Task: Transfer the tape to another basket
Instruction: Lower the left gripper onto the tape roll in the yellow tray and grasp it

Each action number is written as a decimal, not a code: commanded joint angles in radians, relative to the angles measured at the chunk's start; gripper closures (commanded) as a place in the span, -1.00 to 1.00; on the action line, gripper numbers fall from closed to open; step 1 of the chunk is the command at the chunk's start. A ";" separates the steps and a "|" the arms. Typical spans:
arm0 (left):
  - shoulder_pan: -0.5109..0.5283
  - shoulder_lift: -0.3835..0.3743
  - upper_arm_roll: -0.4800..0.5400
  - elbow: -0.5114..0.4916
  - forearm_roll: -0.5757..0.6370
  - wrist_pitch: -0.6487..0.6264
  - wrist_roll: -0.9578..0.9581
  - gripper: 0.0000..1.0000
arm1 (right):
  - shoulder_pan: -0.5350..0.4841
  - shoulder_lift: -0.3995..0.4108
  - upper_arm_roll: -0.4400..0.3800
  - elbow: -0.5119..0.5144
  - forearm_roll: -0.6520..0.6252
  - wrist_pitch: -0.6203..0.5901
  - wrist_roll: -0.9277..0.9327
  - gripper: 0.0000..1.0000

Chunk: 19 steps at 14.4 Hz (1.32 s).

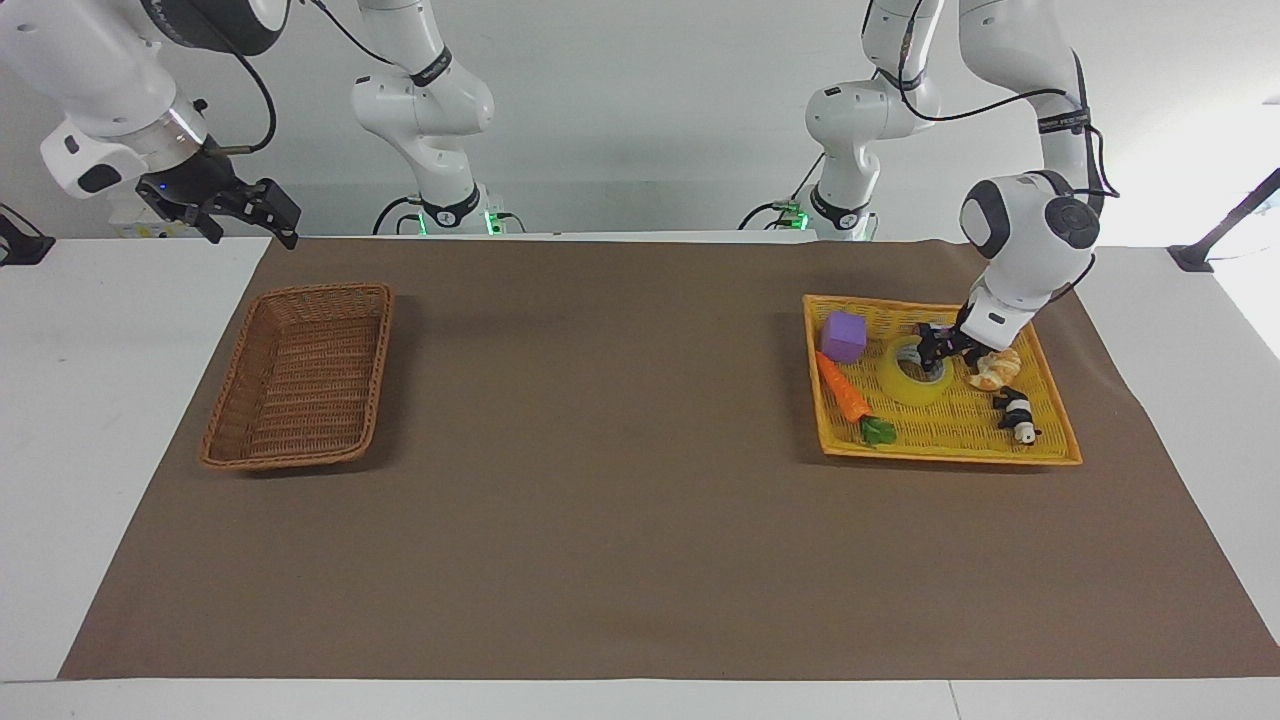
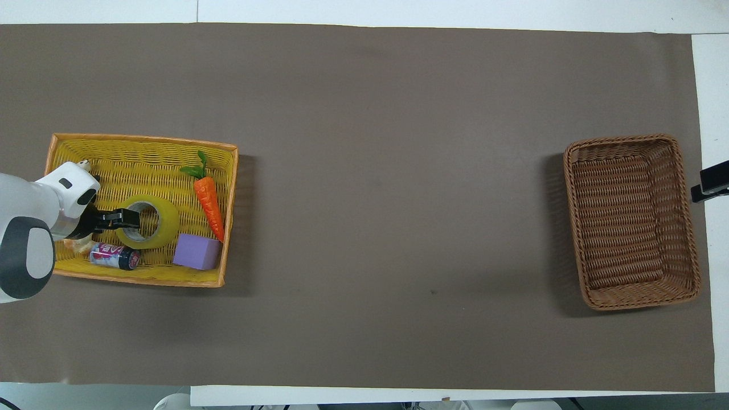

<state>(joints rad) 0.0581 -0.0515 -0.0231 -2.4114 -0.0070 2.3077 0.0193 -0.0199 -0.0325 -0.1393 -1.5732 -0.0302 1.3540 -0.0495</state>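
Note:
The yellow tape (image 1: 903, 384) (image 2: 163, 225) lies flat in a bright yellow woven tray (image 1: 940, 452) (image 2: 142, 139) at the left arm's end of the table. My left gripper (image 1: 934, 360) (image 2: 132, 218) is low over the tape, open, with its tips at the roll's rim and hole. I cannot tell whether it touches the roll. The brown wicker basket (image 1: 376, 360) (image 2: 570, 216) stands at the right arm's end with nothing in it. My right gripper (image 1: 240, 210) (image 2: 709, 185) waits open in the air beside that basket.
In the yellow tray around the tape lie a purple cube (image 1: 844, 335) (image 2: 197, 251), a toy carrot (image 1: 846, 396) (image 2: 208, 199), a small can (image 2: 115, 255), a bread-like piece (image 1: 996, 369) and a black-and-white toy (image 1: 1017, 413). A brown mat (image 1: 600, 450) covers the table.

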 commanded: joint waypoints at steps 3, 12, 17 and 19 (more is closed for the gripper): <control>-0.011 -0.001 0.002 -0.026 0.015 0.044 0.005 -0.58 | -0.008 -0.024 0.007 -0.030 -0.005 0.011 -0.023 -1.00; -0.012 -0.001 0.002 -0.031 0.015 0.053 0.037 -0.46 | -0.008 -0.026 0.007 -0.030 -0.005 0.010 -0.023 -1.00; -0.012 -0.001 0.002 -0.031 0.015 0.055 0.054 -0.43 | -0.008 -0.026 0.007 -0.030 -0.005 0.011 -0.023 -1.00; -0.014 -0.002 0.002 -0.034 0.015 0.047 0.057 -0.41 | -0.008 -0.026 0.007 -0.030 -0.005 0.010 -0.023 -1.00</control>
<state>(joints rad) 0.0562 -0.0491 -0.0278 -2.4236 -0.0069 2.3289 0.0675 -0.0199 -0.0325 -0.1393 -1.5732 -0.0302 1.3540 -0.0495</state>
